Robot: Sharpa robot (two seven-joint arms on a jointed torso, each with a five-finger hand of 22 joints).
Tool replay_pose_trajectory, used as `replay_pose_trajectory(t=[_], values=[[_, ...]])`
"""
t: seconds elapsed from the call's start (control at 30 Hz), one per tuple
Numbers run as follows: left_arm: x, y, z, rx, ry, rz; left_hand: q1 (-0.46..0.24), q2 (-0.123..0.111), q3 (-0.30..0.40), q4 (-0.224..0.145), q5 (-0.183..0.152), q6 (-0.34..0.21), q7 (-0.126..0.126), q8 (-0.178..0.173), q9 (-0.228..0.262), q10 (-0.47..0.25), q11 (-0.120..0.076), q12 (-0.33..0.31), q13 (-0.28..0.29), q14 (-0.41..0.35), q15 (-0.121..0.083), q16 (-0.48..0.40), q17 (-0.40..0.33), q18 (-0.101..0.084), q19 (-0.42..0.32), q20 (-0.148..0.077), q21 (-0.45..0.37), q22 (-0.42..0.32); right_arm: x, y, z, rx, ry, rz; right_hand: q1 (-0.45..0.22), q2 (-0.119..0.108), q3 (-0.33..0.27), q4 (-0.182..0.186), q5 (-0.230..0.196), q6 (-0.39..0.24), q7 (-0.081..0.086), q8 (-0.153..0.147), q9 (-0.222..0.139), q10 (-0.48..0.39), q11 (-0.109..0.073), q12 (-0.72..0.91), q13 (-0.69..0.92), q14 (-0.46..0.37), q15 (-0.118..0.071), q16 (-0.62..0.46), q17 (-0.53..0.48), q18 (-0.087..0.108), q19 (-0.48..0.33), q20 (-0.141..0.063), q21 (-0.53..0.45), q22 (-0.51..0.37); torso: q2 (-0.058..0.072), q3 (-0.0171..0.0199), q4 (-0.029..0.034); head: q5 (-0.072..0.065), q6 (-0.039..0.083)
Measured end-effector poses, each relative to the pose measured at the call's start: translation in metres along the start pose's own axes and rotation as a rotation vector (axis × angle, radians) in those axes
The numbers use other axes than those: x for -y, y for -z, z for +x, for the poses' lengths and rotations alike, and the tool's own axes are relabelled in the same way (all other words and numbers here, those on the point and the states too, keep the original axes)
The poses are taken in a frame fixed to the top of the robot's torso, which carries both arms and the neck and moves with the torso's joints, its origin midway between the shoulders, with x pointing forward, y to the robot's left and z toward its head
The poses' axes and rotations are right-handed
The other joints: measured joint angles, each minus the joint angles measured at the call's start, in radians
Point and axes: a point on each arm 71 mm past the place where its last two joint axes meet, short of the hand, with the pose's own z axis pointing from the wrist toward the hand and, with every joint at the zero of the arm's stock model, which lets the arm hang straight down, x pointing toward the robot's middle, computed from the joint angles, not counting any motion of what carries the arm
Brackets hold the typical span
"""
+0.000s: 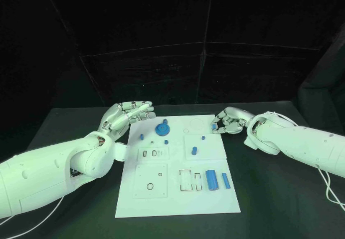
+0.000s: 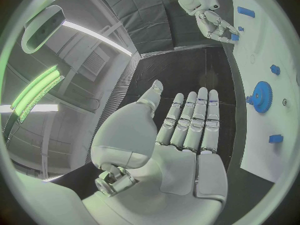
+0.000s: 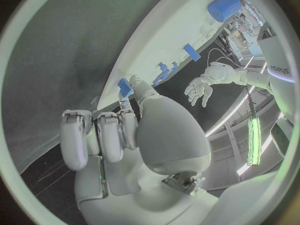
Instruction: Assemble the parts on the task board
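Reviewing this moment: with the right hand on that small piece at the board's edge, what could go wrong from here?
The right hand pinches a small blue part at the white task board's far right edge; a shallow pinch might drop it onto the black table. The open left hand hovers beside the blue gear and could knock it.

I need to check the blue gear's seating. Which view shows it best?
The left wrist view: the blue gear appears large, teeth visible, on the task board. The head view shows it small; in the right wrist view I cannot pick it out.
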Motion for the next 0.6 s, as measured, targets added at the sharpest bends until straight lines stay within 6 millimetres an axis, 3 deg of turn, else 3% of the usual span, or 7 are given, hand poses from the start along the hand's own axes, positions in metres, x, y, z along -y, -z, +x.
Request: replay_pose_trajectory(t=[0.3, 0.47, 0.6], values=[[-0.0001, -0.0001, -0.0001, 0.000, 0.000, 0.000, 0.000, 0.000, 0.000, 0.000, 0.000, 0.000, 0.000, 0.000, 0.000, 0.000, 0.000, 0.000, 0.000, 0.000, 0.000, 0.000, 0.000, 0.000, 0.000, 0.000, 0.000, 0.000, 0.0005, -0.0006, 0.0009, -0.003, 0.002, 0.008, 0.003, 0.018, 0.012, -0.006, 0.000, 0.014, -0.007, 0.001, 0.000, -0.003, -0.003, 0.000, 0.000, -0.004, -0.004, 0.000, 0.000, 0.000, 0.004, -0.004, 0.000, 0.000, 0.000, 0.0004, 0.0008, 0.000, -0.001], [-0.0001, -0.0001, -0.0002, 0.000, 0.000, 0.000, 0.000, 0.000, 0.000, 0.000, 0.000, 0.000, 0.000, 0.000, 0.000, 0.000, 0.000, 0.000, 0.000, 0.000, 0.000, 0.000, 0.000, 0.000, 0.000, 0.000, 0.000, 0.000, 0.0009, -0.0007, 0.0009, -0.001, 0.004, 0.013, 0.004, 0.047, 0.045, -0.008, -0.047, 0.043, -0.015, 0.012, -0.002, -0.003, -0.014, 0.000, 0.001, -0.002, -0.013, 0.002, 0.000, 0.000, 0.003, -0.011, 0.000, 0.000, 0.000, 0.0005, 0.0010, 0.000, -0.002], [-0.0002, -0.0002, -0.0002, 0.000, 0.000, 0.000, 0.000, 0.000, 0.000, 0.000, 0.000, 0.000, 0.000, 0.000, 0.000, 0.000, 0.000, 0.000, 0.000, 0.000, 0.000, 0.000, 0.000, 0.000, 0.000, 0.000, 0.000, 0.000, -0.0001, -0.0012, 0.0009, 0.007, 0.005, 0.013, 0.005, 0.059, 0.069, -0.011, -0.055, 0.061, -0.020, 0.022, -0.002, -0.003, -0.021, 0.000, 0.001, -0.002, -0.020, 0.004, 0.000, 0.000, 0.002, -0.017, 0.000, 0.000, 0.000, 0.0006, 0.0010, 0.001, -0.003]])
